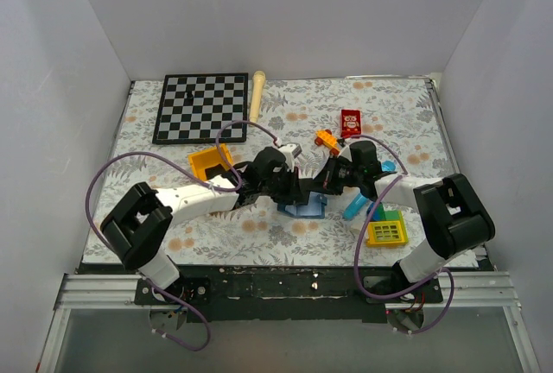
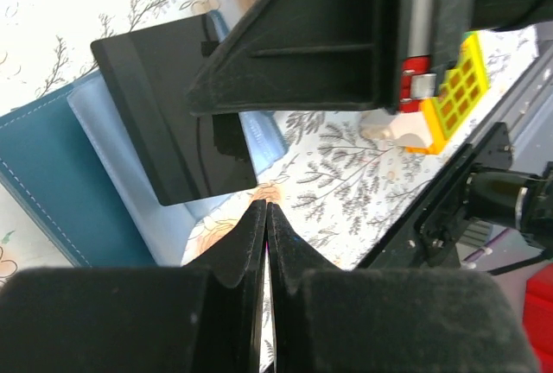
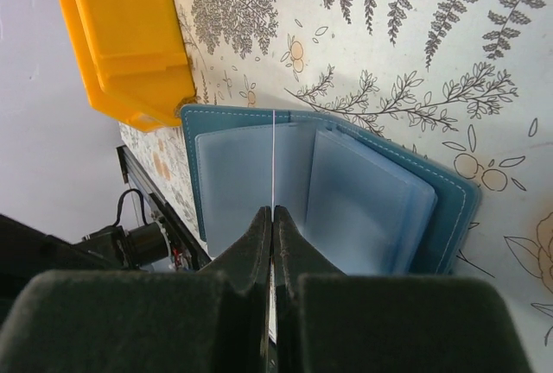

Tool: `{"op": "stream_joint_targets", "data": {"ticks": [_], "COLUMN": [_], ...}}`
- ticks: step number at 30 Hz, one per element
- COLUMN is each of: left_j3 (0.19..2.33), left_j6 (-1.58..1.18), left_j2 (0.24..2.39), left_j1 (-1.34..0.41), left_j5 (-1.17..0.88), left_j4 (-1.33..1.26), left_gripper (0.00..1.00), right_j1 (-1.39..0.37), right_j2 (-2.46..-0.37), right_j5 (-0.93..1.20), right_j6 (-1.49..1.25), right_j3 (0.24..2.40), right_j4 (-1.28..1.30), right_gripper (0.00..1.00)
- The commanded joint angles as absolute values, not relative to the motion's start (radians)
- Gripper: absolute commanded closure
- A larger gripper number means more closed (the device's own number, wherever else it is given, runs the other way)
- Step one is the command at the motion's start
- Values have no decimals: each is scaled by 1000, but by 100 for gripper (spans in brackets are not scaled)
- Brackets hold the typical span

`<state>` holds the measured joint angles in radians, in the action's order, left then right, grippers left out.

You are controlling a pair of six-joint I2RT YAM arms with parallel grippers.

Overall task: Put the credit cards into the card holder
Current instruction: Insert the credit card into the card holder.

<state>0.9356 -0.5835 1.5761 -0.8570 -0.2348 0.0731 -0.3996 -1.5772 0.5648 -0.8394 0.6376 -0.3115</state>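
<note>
Fingers first: your left fingers (image 2: 266,218) are clenched tip to tip, and nothing shows between them. In the left wrist view they hover over the floral desk (image 2: 346,174), beside the open card holder (image 2: 39,174). Right in front of them, your right fingers (image 2: 216,88) pinch one credit card (image 2: 164,105) by an edge. The black card hangs tilted over the holder's pale inner pockets; whether its low corner touches them, you can't tell.

Over to the right wrist view: the card shows edge-on as a thin pale line running out from the closed tips. It sits above the pale pockets, close to the fold. The holder lies spread flat beside a yellow bin (image 3: 121,36).

Top view now: both arms meet mid-desk, toward the near side, and the card shows as a dark square between them. Only part of the holder peeks out. The other credit card isn't visible in any view.

Handling, as I judge it: that card is light, stiff and glossy, so it may slip or twist. Keep the pinch on the trailing edge and leave the leading edge free. The holder looks soft and light and will likely skid, so pin its cover with the left.
</note>
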Motion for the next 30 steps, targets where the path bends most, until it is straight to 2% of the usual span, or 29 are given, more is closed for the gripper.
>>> {"op": "stream_joint_targets", "data": {"ticks": [1, 15, 30], "left_j3": [919, 924, 853], "left_j6": [-586, -618, -638], "left_j2": [1604, 1660, 1655], "left_j1": [-862, -862, -781], "left_j5": [-198, 29, 90], "left_j4": [45, 118, 115], "left_gripper": [100, 100, 100], "right_j1": [-402, -400, -397], "right_j2": [-1588, -1554, -1594], "right_j5": [564, 557, 580], "right_j6": [-827, -792, -798], "right_j3": [653, 623, 606], "right_j4": [-321, -275, -311], "right_gripper": [99, 99, 99]}}
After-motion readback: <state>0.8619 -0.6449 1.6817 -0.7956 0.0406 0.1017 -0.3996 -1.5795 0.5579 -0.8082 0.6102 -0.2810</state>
